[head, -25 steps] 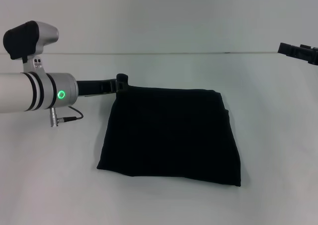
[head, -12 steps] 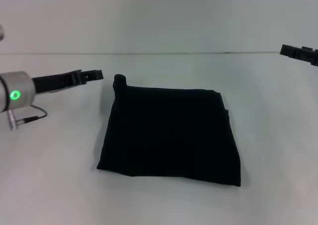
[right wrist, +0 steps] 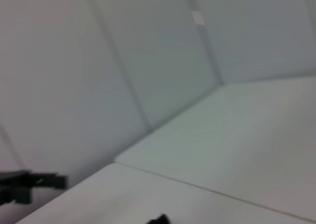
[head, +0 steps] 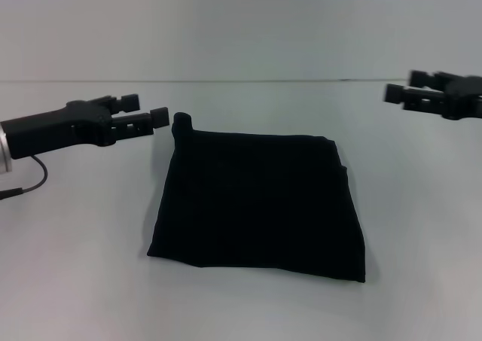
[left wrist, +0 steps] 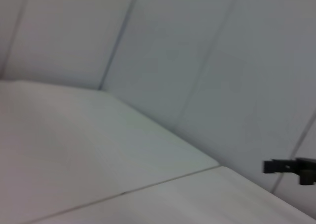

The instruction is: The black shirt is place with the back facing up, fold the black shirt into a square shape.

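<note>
The black shirt (head: 256, 205) lies flat on the white table, folded into a rough square, with a small bump of cloth standing up at its far left corner (head: 181, 120). No lettering shows. My left gripper (head: 147, 109) hovers just left of that corner, open and empty, not touching the cloth. My right gripper (head: 401, 86) is open and empty, in the air beyond the shirt's far right corner and well apart from it. The left wrist view shows the right gripper (left wrist: 291, 167) far off. The right wrist view shows the left gripper (right wrist: 29, 182) far off.
The white table (head: 83, 266) stretches around the shirt on all sides. A pale wall (head: 241, 25) rises behind the table's far edge. A thin cable (head: 30, 184) hangs from my left arm above the table.
My left gripper drew back to the left from the shirt's far left corner and opened. My right gripper moved left, further into view. The shirt has not moved.
</note>
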### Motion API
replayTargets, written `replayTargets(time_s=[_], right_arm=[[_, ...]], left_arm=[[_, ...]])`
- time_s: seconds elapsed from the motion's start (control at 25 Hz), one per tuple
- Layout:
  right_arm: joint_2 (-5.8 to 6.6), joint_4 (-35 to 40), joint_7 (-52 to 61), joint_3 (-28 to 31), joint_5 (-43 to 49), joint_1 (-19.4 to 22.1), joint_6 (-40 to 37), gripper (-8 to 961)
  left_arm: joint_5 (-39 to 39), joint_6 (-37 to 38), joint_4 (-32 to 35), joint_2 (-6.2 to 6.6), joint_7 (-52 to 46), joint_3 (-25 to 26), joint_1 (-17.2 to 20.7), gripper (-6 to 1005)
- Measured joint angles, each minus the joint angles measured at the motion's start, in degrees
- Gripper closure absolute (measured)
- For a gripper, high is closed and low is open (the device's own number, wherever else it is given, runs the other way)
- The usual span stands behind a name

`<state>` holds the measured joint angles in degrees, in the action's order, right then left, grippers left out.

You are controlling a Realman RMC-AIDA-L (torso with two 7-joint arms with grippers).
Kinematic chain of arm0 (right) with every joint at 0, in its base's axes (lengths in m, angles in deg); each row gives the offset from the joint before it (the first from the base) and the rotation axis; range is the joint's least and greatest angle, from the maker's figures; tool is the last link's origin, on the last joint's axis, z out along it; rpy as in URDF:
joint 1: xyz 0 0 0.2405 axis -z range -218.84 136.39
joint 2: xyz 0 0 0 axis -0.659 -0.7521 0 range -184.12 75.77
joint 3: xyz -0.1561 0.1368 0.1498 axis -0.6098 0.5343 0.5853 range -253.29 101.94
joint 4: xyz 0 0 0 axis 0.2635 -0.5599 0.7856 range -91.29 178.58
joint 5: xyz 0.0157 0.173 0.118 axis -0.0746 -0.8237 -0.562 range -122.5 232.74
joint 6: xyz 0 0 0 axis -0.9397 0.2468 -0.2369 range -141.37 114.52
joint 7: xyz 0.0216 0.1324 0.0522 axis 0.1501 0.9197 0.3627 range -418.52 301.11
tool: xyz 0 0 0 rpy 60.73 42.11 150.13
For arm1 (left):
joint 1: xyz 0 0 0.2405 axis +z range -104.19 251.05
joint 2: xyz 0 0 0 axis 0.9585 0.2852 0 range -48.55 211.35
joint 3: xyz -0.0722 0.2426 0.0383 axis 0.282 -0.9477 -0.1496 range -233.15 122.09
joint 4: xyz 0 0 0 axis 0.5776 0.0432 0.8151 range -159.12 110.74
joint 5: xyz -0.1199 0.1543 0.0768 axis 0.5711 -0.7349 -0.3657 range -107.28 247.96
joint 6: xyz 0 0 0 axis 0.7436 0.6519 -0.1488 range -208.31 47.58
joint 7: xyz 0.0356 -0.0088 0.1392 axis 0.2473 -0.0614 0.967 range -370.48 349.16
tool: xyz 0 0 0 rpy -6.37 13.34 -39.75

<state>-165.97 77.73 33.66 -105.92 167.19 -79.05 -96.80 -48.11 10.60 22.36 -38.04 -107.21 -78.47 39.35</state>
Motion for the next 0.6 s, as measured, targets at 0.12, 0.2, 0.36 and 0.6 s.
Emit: replayTargets(time_s=[0.12, 0.2, 0.36, 0.6], right_arm=[[-0.77, 0.2, -2.7, -1.9, 0.8, -1.9, -1.1, 23], [-0.94, 0.7, -2.9, -5.3, 2.0, -3.2, -0.9, 23], [-1.38, 4.2, -1.7, -11.2, 3.8, -4.2, -0.5, 23], [-1.52, 8.9, 1.4, -16.0, 5.0, -3.6, -2.6, 23]], left_arm=[[0.1, 1.1, 0.0, 0.3, 3.5, -1.0, -0.9, 92], [-0.4, 1.0, 0.0, 0.42, 5.0, -2.9, -1.6, 94], [-4.1, 0.8, 1.0, 0.88, 5.8, -6.3, -3.5, 96], [-7.7, 1.3, 2.1, 0.9, 5.8, -11.3, -4.5, 96]])
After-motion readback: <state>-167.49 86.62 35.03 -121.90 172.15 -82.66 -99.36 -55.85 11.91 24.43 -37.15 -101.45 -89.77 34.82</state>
